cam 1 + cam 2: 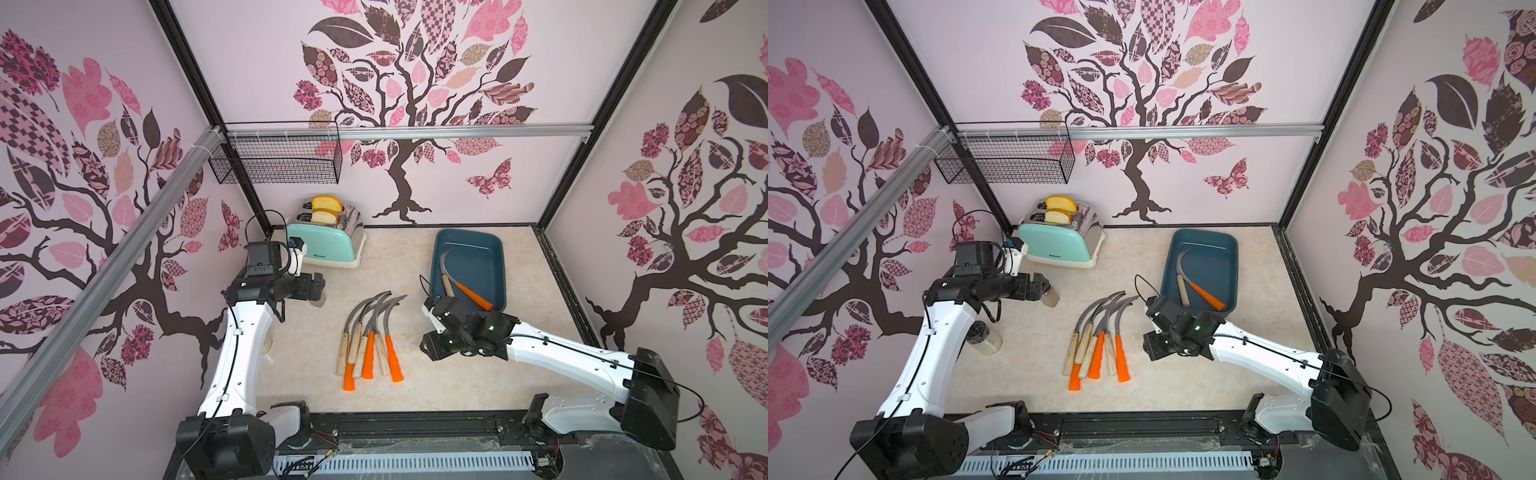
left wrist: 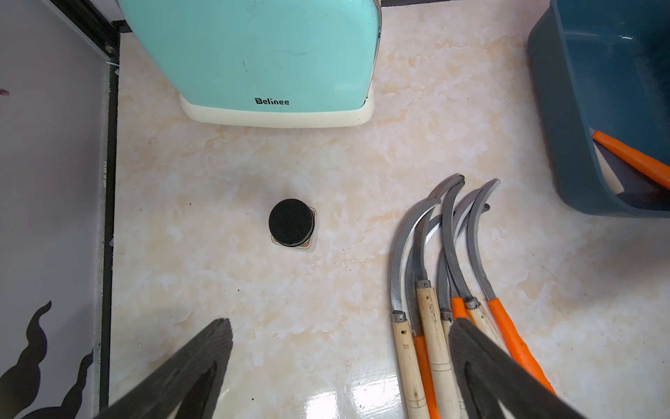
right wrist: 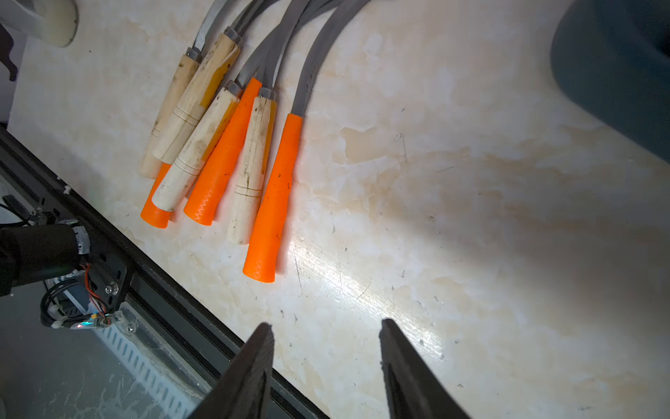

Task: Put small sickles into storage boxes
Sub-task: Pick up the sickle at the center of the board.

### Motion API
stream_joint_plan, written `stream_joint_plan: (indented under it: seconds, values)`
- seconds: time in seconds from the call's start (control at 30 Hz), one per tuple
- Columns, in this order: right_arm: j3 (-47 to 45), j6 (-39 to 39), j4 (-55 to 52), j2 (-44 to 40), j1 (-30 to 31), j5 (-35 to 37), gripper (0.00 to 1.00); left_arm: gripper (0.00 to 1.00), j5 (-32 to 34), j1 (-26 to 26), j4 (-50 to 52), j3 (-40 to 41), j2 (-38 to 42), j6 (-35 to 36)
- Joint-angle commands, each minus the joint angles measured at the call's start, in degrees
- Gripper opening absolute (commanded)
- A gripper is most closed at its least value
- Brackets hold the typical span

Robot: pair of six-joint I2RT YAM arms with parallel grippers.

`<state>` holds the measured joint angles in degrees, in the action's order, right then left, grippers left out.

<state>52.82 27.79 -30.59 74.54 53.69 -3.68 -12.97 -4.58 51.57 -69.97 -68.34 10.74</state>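
Observation:
Several small sickles [image 1: 370,336] lie bunched on the marble tabletop, curved grey blades pointing away, orange and pale wood handles toward the front. The dark teal storage box [image 1: 478,266] sits at the back right and holds two sickles, one with an orange handle [image 1: 473,296] and one with a wood handle [image 1: 448,286]. My left gripper [image 2: 340,323] hovers left of the pile, open wide and empty, one finger over the handles [image 2: 435,344]. Between pile and box, near the box's front corner, my right gripper [image 3: 326,323] stands open with only bare table between its fingers.
A mint toaster [image 1: 328,241] with bread slices stands at the back left. A small glass jar with a black lid [image 2: 292,222] stands near the left arm. A black wire basket [image 1: 278,158] hangs on the back wall. A black rail [image 1: 415,424] edges the front.

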Motion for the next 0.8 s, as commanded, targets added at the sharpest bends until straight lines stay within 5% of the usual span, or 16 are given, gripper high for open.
stream_joint_plan:
  seconds: [0.0,0.5,0.77]
  values:
    - [0.3,1.4,-0.7,-0.6,0.6,1.6,0.51,0.98,-1.2,0.5,-0.6,-0.4,0.4,-1.6]
    - [-0.7,-2.7,0.9,1.0,1.6,0.0,0.49,0.98,6.8,1.8,2.0,-3.3,-0.2,0.5]
    - [0.1,-5.3,3.0,0.0,1.6,5.1,0.49,0.98,6.6,1.8,4.5,-0.8,3.0,3.8]
